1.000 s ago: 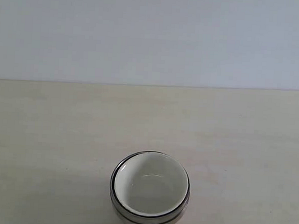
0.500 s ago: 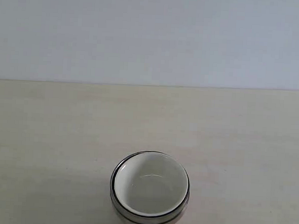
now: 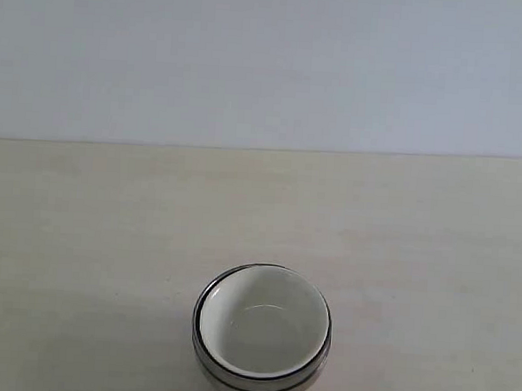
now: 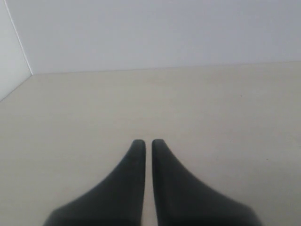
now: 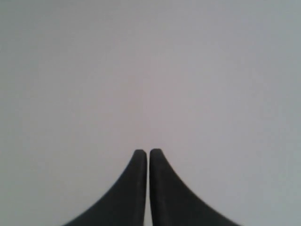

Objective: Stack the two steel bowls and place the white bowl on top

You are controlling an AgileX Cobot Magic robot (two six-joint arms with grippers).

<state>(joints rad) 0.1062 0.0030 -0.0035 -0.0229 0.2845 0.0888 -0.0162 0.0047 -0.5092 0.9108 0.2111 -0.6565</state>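
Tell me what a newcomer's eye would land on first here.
The white bowl sits nested in the steel bowls on the table, low in the middle of the exterior view. Each wrist view shows shut jaws holding nothing: the left gripper above the table, the right gripper facing a blank surface.

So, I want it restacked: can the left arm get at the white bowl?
Probably yes: the white bowl sits uncovered atop the steel bowls, only table around it; the left tool is shut, holding nothing.

White bowl [image 3: 262, 328]: glossy, smooth. Steel bowls [image 3: 232, 385]: shiny metal. Bench [image 3: 90, 229]: matt, pale wood-look. Left claw [image 4: 148, 142], right claw [image 5: 148, 152]: matt black.
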